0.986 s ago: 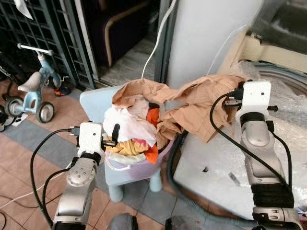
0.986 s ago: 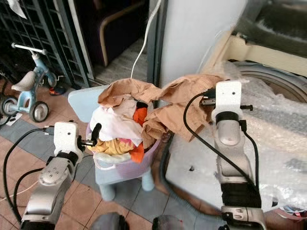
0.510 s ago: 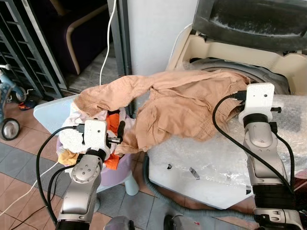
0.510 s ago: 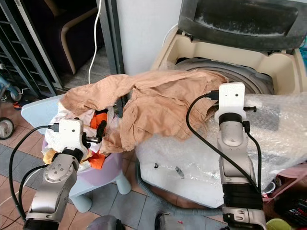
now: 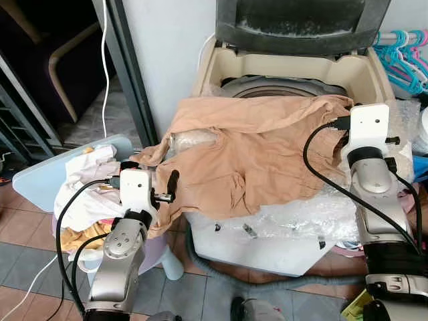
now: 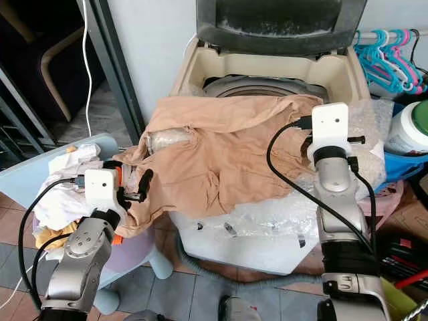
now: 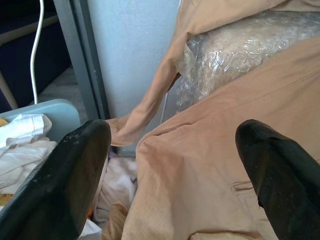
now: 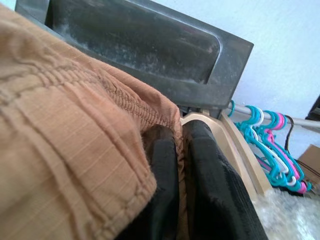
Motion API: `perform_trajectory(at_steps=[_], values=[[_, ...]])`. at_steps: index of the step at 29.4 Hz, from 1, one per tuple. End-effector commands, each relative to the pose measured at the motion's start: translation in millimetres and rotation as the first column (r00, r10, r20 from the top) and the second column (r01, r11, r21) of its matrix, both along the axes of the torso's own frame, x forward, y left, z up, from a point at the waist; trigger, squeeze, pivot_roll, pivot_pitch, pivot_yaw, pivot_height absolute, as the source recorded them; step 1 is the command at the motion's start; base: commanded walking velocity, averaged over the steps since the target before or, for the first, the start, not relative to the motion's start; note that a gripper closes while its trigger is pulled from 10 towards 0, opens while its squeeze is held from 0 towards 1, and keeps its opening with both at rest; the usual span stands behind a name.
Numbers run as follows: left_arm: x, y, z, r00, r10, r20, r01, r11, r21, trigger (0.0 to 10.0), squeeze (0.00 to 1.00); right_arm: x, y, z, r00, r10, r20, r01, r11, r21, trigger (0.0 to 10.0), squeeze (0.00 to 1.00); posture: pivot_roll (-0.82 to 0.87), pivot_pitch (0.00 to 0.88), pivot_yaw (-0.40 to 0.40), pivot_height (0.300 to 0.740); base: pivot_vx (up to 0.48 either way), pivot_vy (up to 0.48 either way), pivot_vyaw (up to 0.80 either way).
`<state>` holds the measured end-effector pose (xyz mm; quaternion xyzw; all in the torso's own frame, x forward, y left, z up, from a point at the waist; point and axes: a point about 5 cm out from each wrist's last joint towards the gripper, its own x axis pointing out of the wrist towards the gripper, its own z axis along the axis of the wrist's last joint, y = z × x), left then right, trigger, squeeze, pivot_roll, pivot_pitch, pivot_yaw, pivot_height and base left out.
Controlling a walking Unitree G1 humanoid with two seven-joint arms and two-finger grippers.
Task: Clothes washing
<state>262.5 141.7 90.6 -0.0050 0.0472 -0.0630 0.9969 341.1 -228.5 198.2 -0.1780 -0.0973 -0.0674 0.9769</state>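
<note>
A large tan garment (image 5: 254, 147) lies spread over the bubble-wrapped front of a cream top-loading washing machine (image 5: 364, 70) whose dark lid (image 5: 301, 27) stands up. My right gripper (image 8: 181, 165) is shut on the garment's elastic hem at its right end, over the machine's rim. My left gripper (image 7: 172, 150) is open beside the garment's lower left edge, its fingers (image 7: 75, 165) wide apart and the cloth just ahead of them. To the left, a lilac basket (image 6: 130, 247) with white and orange clothes (image 5: 83, 194) sits on a pale blue stool (image 5: 40, 180).
Teal and pink hangers (image 5: 408, 53) hang right of the machine, above a white jar with a green lid (image 6: 411, 130). A grey hose (image 5: 267, 284) curls on the tiled floor at the machine's foot. A dark door frame (image 5: 124, 73) and white cable (image 5: 103, 60) stand at left.
The camera has swung right, from the basket to the washing machine. My right gripper has carried the tan garment out of the basket and over the machine's front. The left gripper stays open.
</note>
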Motion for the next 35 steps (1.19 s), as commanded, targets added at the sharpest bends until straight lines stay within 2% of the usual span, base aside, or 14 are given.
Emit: perform_trajectory(at_steps=[1,7,9,11,14,19,20,24,26,30,31,33,34,35], values=[[0.6,0.8,2.7,1.000,-0.005,0.009,0.005,1.000,-0.001,10.0,0.00,6.5,2.5,12.0,0.998,0.050,0.031,-0.050,0.999,-0.004,10.0,0.00,-0.05,0.009,0.018,0.740,0.000,0.000,0.00],[-0.7,-0.3,2.4,1.000,-0.011,0.007,0.011,1.000,-0.006,10.0,0.00,31.7,10.6,51.2,0.986,0.136,0.096,-0.129,0.988,-0.081,10.0,0.00,-0.04,0.008,0.015,0.740,0.264,0.000,0.00],[-1.1,0.4,2.0,1.000,-0.010,0.004,0.010,1.000,-0.006,10.0,0.00,46.7,12.3,81.5,0.976,0.172,0.137,-0.160,0.982,-0.097,10.0,0.00,-0.04,0.008,0.014,0.740,0.382,0.000,0.00],[-1.2,0.4,2.0,1.000,-0.010,0.004,0.010,1.000,-0.006,10.0,0.00,48.1,12.9,84.9,0.974,0.180,0.140,-0.166,0.981,-0.103,10.0,0.00,-0.04,0.008,0.014,0.740,0.379,0.000,0.00],[-0.8,-0.1,1.8,1.000,-0.015,0.003,0.015,1.000,-0.001,10.0,0.00,58.4,17.2,121.8,0.961,0.208,0.184,-0.175,0.968,-0.181,10.0,0.00,-0.03,0.007,0.016,0.740,0.404,0.000,0.00],[0.7,-0.7,1.0,1.000,-0.013,-0.005,0.013,1.000,0.004,10.0,0.00,58.9,16.4,179.6,0.939,0.164,0.303,-0.092,0.967,-0.238,10.0,0.00,-0.03,0.005,0.015,0.740,0.293,0.000,0.00],[1.1,-1.0,0.4,1.000,-0.008,-0.010,0.008,1.000,0.007,10.0,0.00,53.7,13.6,206.8,0.915,0.125,0.383,-0.032,0.970,-0.242,10.0,0.00,-0.03,0.004,0.011,0.740,0.000,0.000,0.00],[1.0,-1.0,-0.3,1.000,0.000,-0.011,0.000,1.000,0.009,10.0,0.00,39.6,9.7,247.7,0.850,0.073,0.522,0.063,0.969,-0.238,10.0,0.00,-0.03,0.002,0.002,0.740,0.000,0.000,0.00],[0.6,-1.4,-0.6,1.000,0.002,-0.011,-0.002,1.000,0.009,10.0,0.00,43.0,12.1,242.6,0.860,0.096,0.501,0.020,0.975,-0.221,10.0,0.00,-0.04,0.001,-0.005,0.740,0.000,0.000,0.00],[-0.5,-2.2,-1.2,1.000,0.011,-0.016,-0.011,1.000,-0.004,10.0,0.00,62.0,30.2,182.9,0.922,0.220,0.317,-0.114,0.940,-0.321,10.0,0.00,-0.03,0.004,-0.015,0.740,0.000,0.000,0.00],[-0.5,-2.2,-1.2,1.000,0.011,-0.016,-0.011,1.000,-0.004,10.0,0.00,62.0,30.2,182.9,0.922,0.220,0.317,-0.114,0.940,-0.321,10.0,0.00,-0.03,0.004,-0.015,0.740,0.000,0.000,0.00],[-2.5,-1.8,-0.8,1.000,0.019,-0.016,-0.019,1.000,-0.005,10.0,0.00,71.3,40.9,92.7,0.936,0.352,0.021,-0.333,0.902,-0.276,10.0,0.00,-0.03,0.010,-0.015,0.740,0.000,0.000,0.00],[-2.5,-1.8,-0.8,1.000,0.019,-0.016,-0.019,1.000,-0.005,10.0,0.00,71.3,40.9,92.7,0.936,0.352,0.021,-0.333,0.902,-0.276,10.0,0.00,-0.03,0.010,-0.015,0.740,0.000,0.000,0.00],[-3.0,-1.3,-1.2,1.000,0.020,-0.018,-0.020,1.000,-0.006,10.0,0.00,70.8,40.8,72.1,0.929,0.365,-0.054,-0.367,0.896,-0.249,10.0,0.00,-0.03,0.011,-0.014,0.740,0.000,0.000,0.00]])
